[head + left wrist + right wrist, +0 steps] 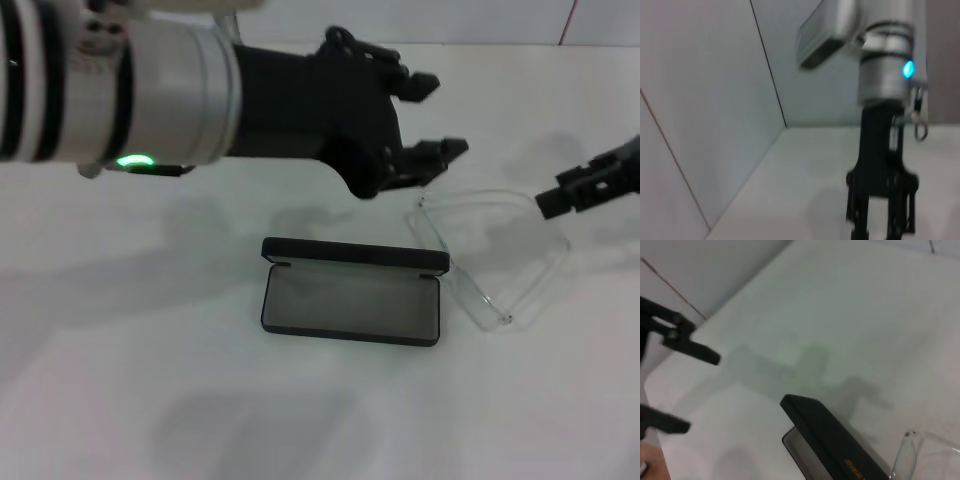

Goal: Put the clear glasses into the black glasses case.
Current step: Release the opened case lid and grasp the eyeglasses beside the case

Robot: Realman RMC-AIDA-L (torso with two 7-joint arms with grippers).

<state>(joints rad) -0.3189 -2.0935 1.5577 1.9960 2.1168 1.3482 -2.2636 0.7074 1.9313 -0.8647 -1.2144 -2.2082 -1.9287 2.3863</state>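
In the head view, the left gripper reaches in from the upper left with its fingers spread and nothing in them, poised above the table. Below it at centre, the black glasses case lies open on the white table, its lining ready to receive. The clear glasses rest just right of the case, and the right gripper comes in at the right edge beside them; I cannot tell how its fingers stand.

- The left end effector reaches across the head view from the left on a silver-and-black arm, a green light glowing on its wrist. Its two black fingers stand spread apart.
- The right end effector enters at the right edge, lower than the left one; its finger state is unclear.
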